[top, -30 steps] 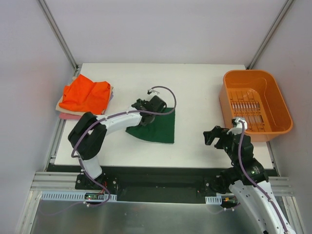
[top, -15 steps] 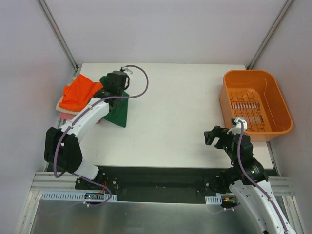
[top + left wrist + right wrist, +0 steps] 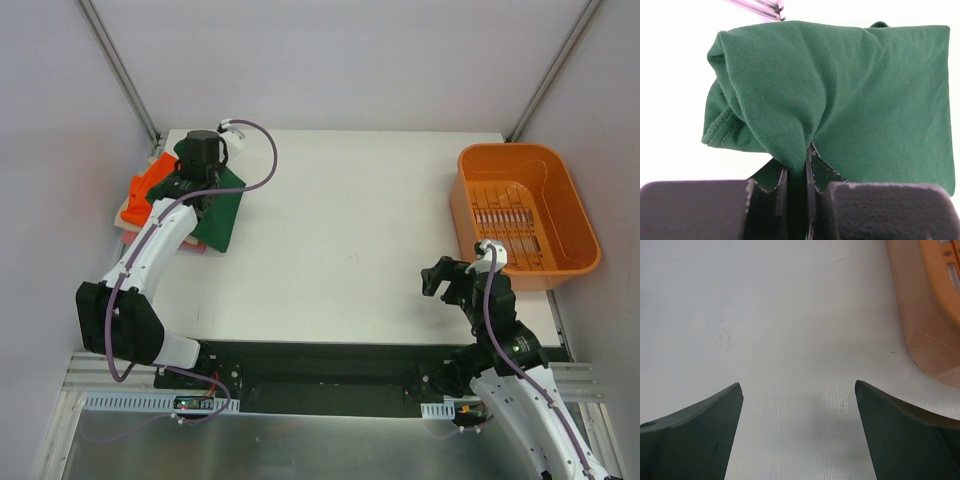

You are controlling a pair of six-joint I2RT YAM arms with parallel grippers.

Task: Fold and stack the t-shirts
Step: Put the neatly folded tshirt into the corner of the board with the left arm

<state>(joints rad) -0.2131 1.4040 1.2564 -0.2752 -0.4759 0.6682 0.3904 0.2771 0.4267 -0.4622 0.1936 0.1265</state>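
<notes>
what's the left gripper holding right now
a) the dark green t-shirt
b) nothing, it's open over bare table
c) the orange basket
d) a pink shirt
A: in the left wrist view the left gripper is pinched shut on a bunched fold of the dark green t-shirt, and the top view shows that shirt over the orange t-shirt at the table's left edge.

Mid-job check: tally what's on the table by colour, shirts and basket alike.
Green t-shirt: 1
Orange t-shirt: 1
Beige cloth, edge only: 1
Pink t-shirt, edge only: 1
Orange basket: 1
Total: 5; anything else under the stack is hidden.
</notes>
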